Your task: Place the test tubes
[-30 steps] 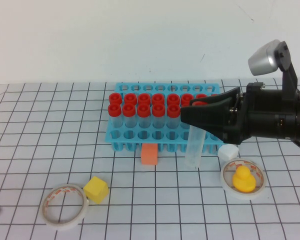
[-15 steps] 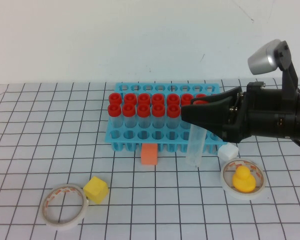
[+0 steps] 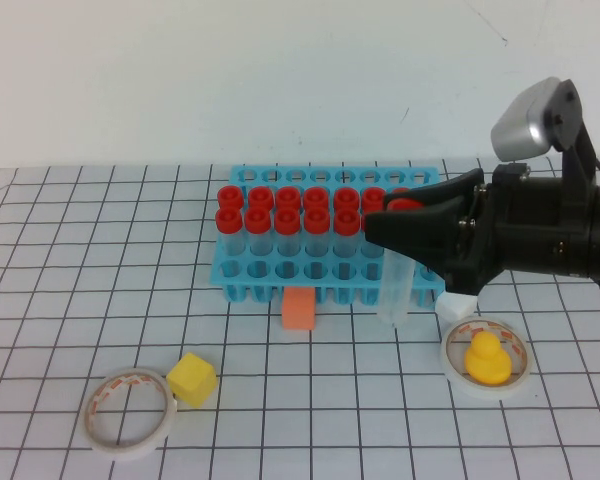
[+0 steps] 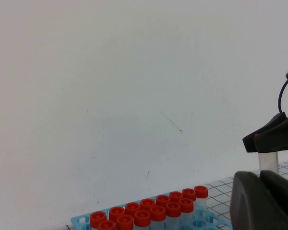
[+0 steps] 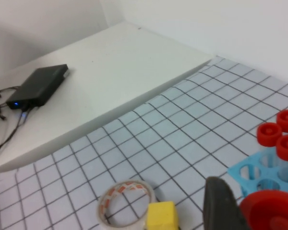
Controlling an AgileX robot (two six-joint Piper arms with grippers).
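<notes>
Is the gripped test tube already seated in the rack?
No, the right gripper holds the test tube in front of the blue rack, outside any hole; the left gripper is shut, outside the high view.

My left wrist camera shows mostly blank white wall (image 4: pixel 110 86), marked by a few faint scratches. In front of it stands the blue rack (image 4: pixel 80 221), with two rows of red-capped tubes (image 4: pixel 157 211) upright in its holes. A strip of gridded desk (image 4: pixel 221 186) shows just past the rack's far end. Closest to the lens is my left pincer (image 4: pixel 261 201), a dark blur with its fingers pressed together. Beyond it is the right pincer (image 4: pixel 261 139), black, clamped on a clear test tube (image 4: pixel 268 161) that hangs upright beneath it, above the desk.
</notes>
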